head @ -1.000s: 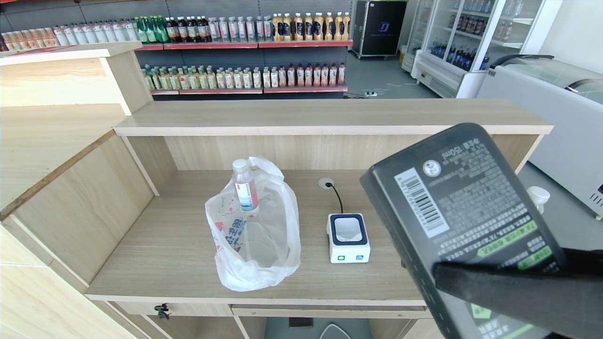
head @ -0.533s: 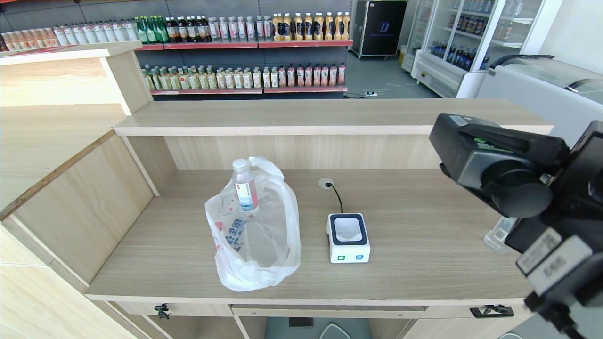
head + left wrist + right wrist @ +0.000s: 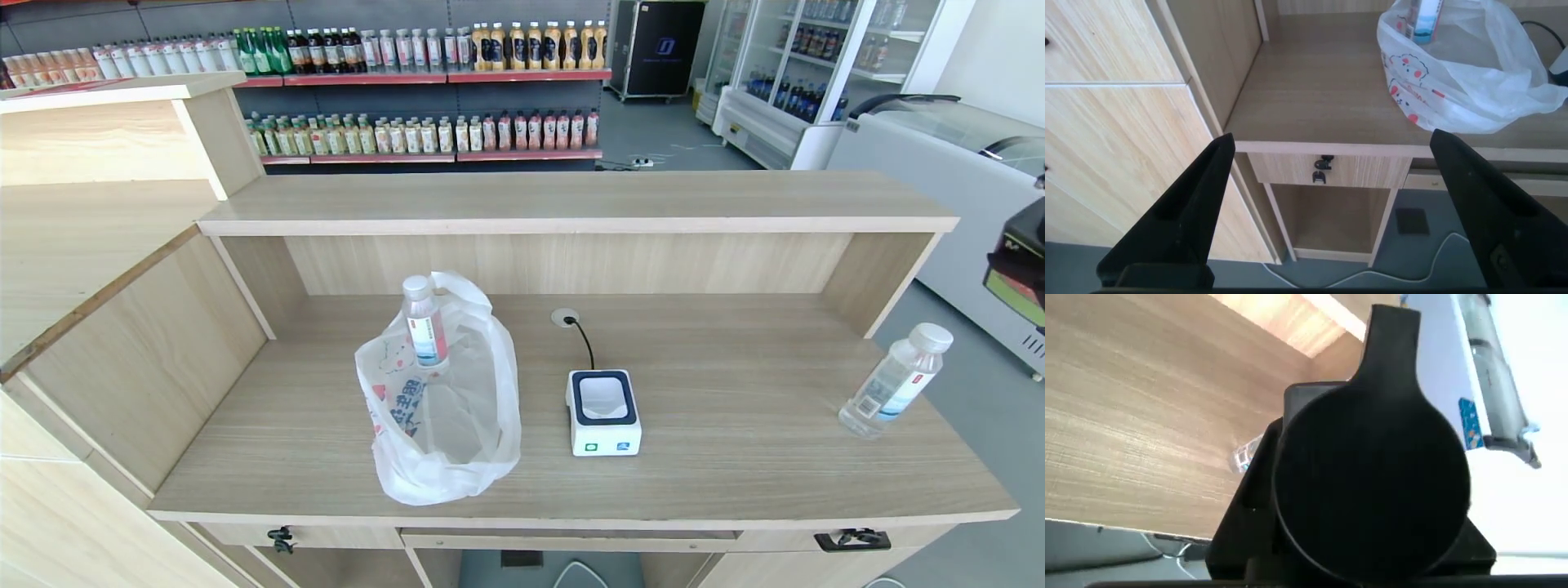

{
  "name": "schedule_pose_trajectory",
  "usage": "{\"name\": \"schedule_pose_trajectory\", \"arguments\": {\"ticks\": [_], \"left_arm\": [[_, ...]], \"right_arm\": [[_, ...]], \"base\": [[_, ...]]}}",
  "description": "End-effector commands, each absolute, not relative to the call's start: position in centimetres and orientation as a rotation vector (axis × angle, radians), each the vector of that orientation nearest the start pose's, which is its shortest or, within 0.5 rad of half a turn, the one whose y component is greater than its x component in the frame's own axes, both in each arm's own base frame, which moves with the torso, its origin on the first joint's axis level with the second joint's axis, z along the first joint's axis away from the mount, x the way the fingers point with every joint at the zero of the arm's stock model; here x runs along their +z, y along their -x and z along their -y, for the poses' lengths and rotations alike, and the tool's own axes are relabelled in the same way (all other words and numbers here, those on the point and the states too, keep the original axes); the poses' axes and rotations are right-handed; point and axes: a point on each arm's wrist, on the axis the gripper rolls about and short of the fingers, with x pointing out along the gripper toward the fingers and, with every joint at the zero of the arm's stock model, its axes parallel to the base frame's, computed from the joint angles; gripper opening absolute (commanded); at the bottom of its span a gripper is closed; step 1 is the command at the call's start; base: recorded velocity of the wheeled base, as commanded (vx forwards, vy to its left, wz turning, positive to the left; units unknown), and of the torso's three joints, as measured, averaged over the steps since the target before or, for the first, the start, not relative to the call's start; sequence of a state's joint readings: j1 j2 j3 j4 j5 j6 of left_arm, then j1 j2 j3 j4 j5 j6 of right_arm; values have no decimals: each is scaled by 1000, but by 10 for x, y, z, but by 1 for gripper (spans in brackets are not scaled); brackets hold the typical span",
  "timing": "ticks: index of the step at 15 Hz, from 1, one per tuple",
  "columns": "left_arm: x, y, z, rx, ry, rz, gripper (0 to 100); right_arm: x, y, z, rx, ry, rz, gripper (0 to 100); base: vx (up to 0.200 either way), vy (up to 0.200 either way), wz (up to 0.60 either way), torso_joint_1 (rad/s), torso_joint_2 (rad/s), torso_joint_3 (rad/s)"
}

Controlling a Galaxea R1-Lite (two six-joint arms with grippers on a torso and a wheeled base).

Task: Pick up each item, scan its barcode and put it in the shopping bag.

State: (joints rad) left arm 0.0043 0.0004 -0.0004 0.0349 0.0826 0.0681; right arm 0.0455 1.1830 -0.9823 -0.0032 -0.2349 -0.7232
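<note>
Item 1. Left fingers (image 3: 1180,220): spread wide, nothing between them. They sit low in front of the desk (image 3: 718,384), with the keyed drawer (image 3: 1327,167) just past the tips.

Item 2. Shopping bag (image 3: 1458,77): white plastic, mouth open, standing on the desk above and beyond the left fingers. A water bottle (image 3: 424,322) stands upright inside it, cap clear of the rim.

Item 3. Right fingers (image 3: 1395,343): pinching a black bottle (image 3: 1372,482), held in the air off the desk's right end, its round cap facing the wrist camera.

Item 4. Second water bottle (image 3: 894,382): clear with a white cap, upright on the desk. It is the nearest of the desk's things to the right fingers, below and inward of them.

Item 5. Barcode scanner (image 3: 604,412): white box with a dark-framed window, flat on the desk between the bag and the second water bottle, well apart from both pairs of fingers. Its cable (image 3: 584,343) runs back to a desk grommet.
</note>
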Motion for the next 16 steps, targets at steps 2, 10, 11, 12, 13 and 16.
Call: {"name": "schedule_pose_trajectory", "arguments": {"ticks": [2, 10, 11, 12, 13, 16], "left_arm": [[72, 23, -2, 86, -70, -40, 100], [72, 23, -2, 86, -70, -38, 100], [72, 23, -2, 86, -69, -38, 100], [72, 23, -2, 86, -69, -38, 100], [72, 23, -2, 86, -70, -38, 100], [72, 23, -2, 86, -69, -38, 100]], "right_arm": [[293, -156, 25, -255, 581, -316, 0], [296, -170, 8, -106, 185, -239, 0], [297, -174, 7, -91, 147, -254, 0], [297, -179, 5, -49, 91, -302, 0], [296, -182, 4, -29, 44, -343, 0], [275, -194, 2, 41, -68, -496, 0]], "base": [[0, 0, 0, 0, 0, 0], [0, 0, 375, 1, 1, 2], [0, 0, 600, 12, 12, -2], [0, 0, 600, 2, 2, -2], [0, 0, 600, 7, -7, -2], [0, 0, 600, 1, 2, 6]]}}
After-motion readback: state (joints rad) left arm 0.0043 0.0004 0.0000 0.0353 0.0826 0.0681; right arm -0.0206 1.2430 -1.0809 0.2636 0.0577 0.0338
